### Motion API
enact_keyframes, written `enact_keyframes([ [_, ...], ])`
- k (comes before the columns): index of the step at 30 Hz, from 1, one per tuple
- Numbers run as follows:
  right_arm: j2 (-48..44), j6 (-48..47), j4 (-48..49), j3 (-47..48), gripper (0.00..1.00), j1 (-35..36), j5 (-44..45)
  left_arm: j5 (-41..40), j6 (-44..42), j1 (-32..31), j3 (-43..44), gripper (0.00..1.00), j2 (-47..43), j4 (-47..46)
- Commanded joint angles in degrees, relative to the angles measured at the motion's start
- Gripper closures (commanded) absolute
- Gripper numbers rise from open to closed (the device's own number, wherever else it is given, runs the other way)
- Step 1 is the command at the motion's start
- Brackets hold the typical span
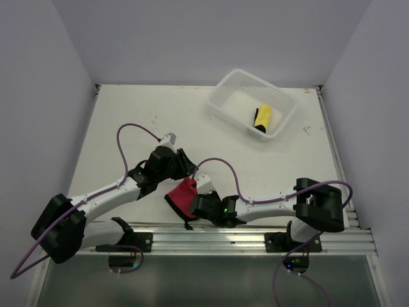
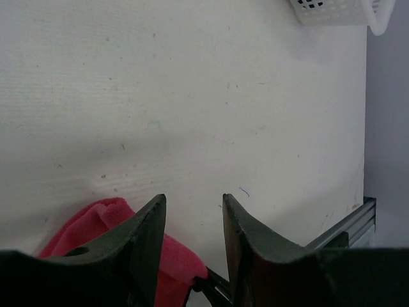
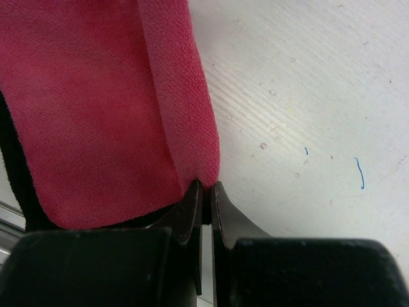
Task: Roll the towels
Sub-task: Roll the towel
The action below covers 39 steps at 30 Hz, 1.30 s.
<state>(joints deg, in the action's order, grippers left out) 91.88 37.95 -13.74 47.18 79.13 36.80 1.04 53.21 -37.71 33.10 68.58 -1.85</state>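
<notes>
The white table [image 1: 140,109] fills most of my overhead view, and both arms are folded in over its near edge. Toward the far right corner sits the white slotted basket [image 1: 223,86]. Inside it lies a yellow towel [image 1: 262,118] that looks already rolled, with a dark band at one end. From that I judge one towel done and the red towel [image 3: 96,109] to be the one in hand. It lies at the near edge of the table between the two wrists, bunched and folded over itself rather than flat. Part of it seems to hang toward the aluminium rail [image 1: 255,238].

The right gripper [image 3: 204,187] is pinched tight on a folded edge of the red cloth, which rises straight out of its closed tips. The left gripper [image 2: 193,208] stands moderately parted, with bare table between its fingertips. The red cloth passes behind one of those fingers and shows in the lower part of the gap. Whether that finger brushes the cloth I cannot tell.

To do this step well, I would use the right pinch as a firm anchor and bring the left gripper down onto the free edge opposite. Then I would draw the cloth away from the rail onto open table before rolling. A roll started on a crumpled towel is likely to come out loose and lopsided, so I want it flat and taut first.
</notes>
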Motion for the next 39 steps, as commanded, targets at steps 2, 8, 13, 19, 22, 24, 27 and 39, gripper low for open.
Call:
enact_keyframes([
  [2, 0.6, 1.2, 0.0, 1.1, 1.0, 0.3, 3.0, -0.8, -0.5, -0.8, -1.0, 0.55, 0.5, 0.2],
  [8, 0.9, 1.1, 0.0, 1.2, 1.0, 0.3, 2.8, -2.3, -1.3, -1.1, -2.9, 0.55, 1.5, 1.0],
  [13, 1.6, 1.0, -0.1, 1.7, 1.0, 0.3, 2.6, -3.3, -1.8, -1.2, -3.6, 0.55, 1.6, 1.8],
  [19, 1.8, 1.0, -0.1, 1.9, 1.0, 0.3, 2.6, -3.5, -2.1, -1.4, -3.4, 0.54, 2.8, 1.7],
  [22, 1.8, 1.0, -0.3, 1.9, 1.0, 0.3, 2.6, -3.4, -2.3, -1.4, -3.4, 0.55, 3.5, 1.8],
  [24, 1.9, 1.0, -0.2, 2.0, 1.0, 0.3, 2.5, -3.4, -2.4, -1.5, -3.5, 0.55, 3.8, 1.8],
  [27, 2.2, 1.0, -0.3, 2.1, 1.0, 0.3, 2.5, -4.0, -2.4, -1.8, -3.5, 0.54, 4.2, 4.3],
  [39, 1.4, 0.6, 0.0, 1.8, 1.0, 0.3, 2.3, -5.5, -1.9, -2.5, -3.4, 0.55, 8.0, 4.0],
])
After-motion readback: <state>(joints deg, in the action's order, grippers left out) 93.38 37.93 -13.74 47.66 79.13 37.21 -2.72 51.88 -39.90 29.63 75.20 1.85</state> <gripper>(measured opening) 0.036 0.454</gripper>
